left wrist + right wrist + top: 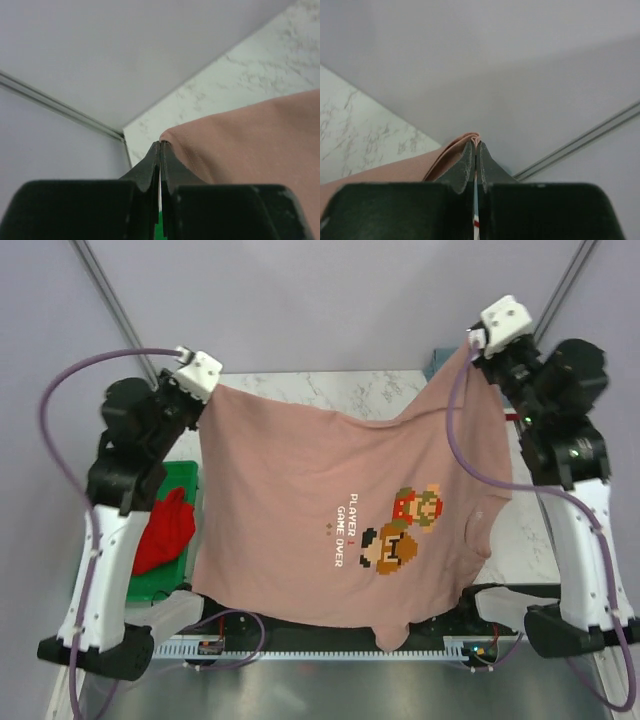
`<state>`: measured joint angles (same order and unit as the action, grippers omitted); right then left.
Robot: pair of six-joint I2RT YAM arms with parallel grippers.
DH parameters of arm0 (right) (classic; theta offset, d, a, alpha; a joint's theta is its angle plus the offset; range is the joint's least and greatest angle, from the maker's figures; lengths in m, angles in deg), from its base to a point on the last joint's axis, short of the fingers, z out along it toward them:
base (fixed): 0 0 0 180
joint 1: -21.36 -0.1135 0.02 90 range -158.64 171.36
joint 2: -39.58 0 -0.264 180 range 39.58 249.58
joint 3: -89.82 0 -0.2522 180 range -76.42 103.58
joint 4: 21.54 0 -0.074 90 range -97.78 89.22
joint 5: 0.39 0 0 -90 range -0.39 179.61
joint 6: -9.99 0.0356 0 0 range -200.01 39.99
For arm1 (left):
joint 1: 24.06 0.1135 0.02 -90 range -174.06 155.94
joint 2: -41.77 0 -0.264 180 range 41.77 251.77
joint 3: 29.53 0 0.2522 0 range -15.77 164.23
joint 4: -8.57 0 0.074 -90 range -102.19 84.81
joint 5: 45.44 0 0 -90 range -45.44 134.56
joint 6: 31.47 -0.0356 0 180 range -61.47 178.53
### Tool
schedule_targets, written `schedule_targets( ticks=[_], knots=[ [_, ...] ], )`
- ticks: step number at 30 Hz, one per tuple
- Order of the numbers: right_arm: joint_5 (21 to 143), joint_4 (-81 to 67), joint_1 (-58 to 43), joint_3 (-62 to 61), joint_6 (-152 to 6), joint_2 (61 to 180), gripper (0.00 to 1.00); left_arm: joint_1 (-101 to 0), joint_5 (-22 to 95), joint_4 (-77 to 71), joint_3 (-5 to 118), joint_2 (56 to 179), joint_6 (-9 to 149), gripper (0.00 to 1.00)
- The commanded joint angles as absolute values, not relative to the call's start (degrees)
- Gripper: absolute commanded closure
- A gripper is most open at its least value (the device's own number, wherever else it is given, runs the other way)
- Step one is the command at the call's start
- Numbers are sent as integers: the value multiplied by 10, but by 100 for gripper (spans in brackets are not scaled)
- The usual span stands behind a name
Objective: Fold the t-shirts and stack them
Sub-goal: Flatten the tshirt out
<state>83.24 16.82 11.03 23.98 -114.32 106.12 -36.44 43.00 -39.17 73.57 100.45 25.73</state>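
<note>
Plainly the dusty-pink t-shirt (340, 530) is the main worry. It hangs spread in the air, print facing up, its far edge sagging between the two held corners and its near edge drooping low. The left gripper (160, 146) is pinched tight on the shirt's far-left corner, and the right gripper (476, 144) on a bunched fold at its far-right corner. Both bites look shallow, so a sharp tug or uneven lowering could slip a corner free and let the cloth crumple. Beneath the shirt, the marble table (330, 390) shows only past the cloth's edges, so the landing spot is hidden. Left of the shirt sits the green tray (188, 480) with the red t-shirt (165, 530) heaped in it, close enough for the pink cloth to drag across. Over the shirt's right side loops a purple cable (462, 455), which could snag.
</note>
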Motion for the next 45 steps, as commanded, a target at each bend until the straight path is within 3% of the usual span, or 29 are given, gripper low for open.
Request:
schedule_targets(
  ticks=[1,9,14,28,32,45],
  knots=[
    [801,93,113,189,-1145,1102,100,-358,428,-316,654,1043,218,98],
    [773,12,113,102,-1155,1255,100,-341,397,-240,574,1204,232,98],
    [769,-11,113,133,-1160,1406,100,-326,395,-219,595,1348,235,98],
    [835,10,113,513,-1148,1793,100,-270,444,-225,863,1632,262,98],
    [845,-1,113,584,-1153,1854,100,-265,471,-230,934,1675,256,98],
    [865,-43,120,590,-1136,1883,100,-262,483,-243,1016,1725,255,98]
  ],
)
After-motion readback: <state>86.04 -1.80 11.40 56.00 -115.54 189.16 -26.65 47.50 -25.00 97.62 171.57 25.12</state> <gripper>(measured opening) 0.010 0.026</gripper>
